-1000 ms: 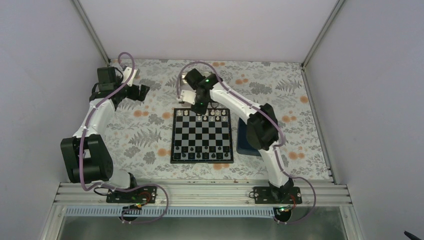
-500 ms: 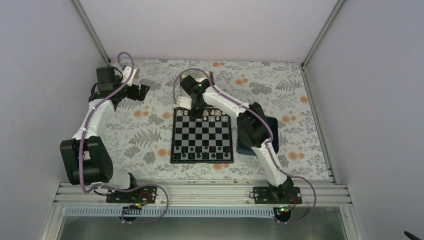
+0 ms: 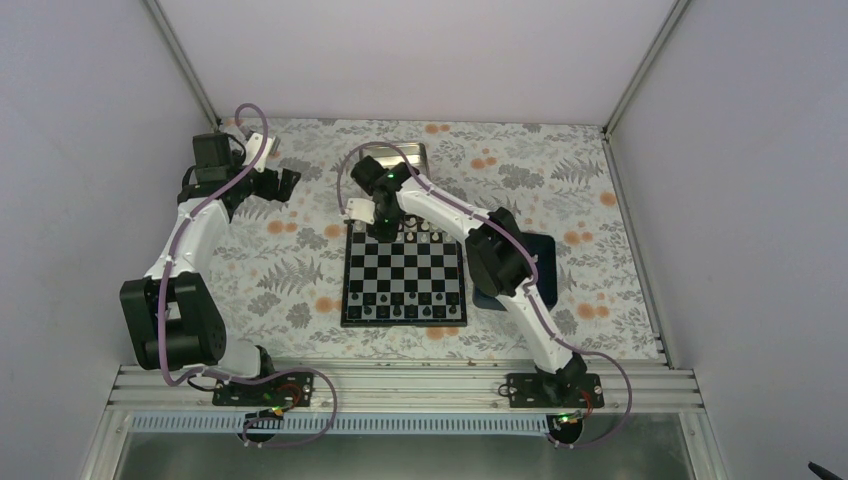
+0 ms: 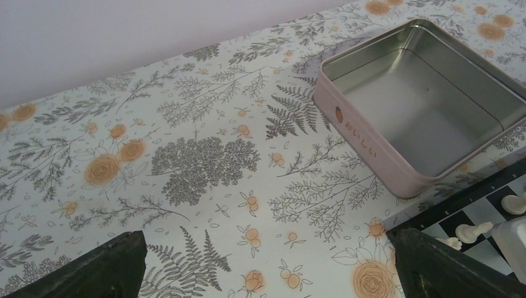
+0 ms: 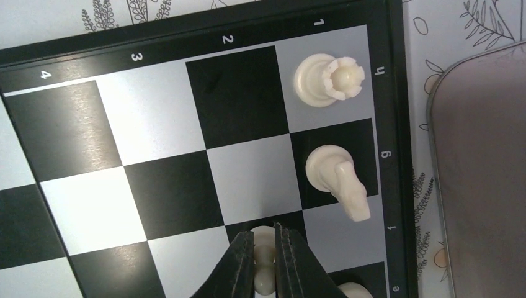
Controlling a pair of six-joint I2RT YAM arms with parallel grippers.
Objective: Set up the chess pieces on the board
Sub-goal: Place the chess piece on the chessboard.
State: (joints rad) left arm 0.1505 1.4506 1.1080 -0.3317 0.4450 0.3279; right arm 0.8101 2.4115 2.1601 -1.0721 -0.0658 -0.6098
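The chequered board (image 3: 404, 275) lies mid-table. White pieces (image 3: 428, 229) stand along its far row and dark ones along its near row. My right gripper (image 3: 380, 226) is over the board's far left corner. In the right wrist view it (image 5: 265, 242) is shut on a white pawn (image 5: 265, 280) over a black square, beside a white knight (image 5: 338, 177) and a white rook (image 5: 329, 79). My left gripper (image 3: 287, 184) is open and empty over the floral cloth left of the board; its dark fingers (image 4: 105, 267) stand wide apart.
A shiny metal tin (image 3: 402, 155) sits just beyond the board; it also shows in the left wrist view (image 4: 428, 105) and at the right edge of the right wrist view (image 5: 484, 174). A dark blue tray (image 3: 545, 248) lies right of the board, partly under the right arm.
My right arm has come down lower over the board's far left corner. The left arm has not moved.
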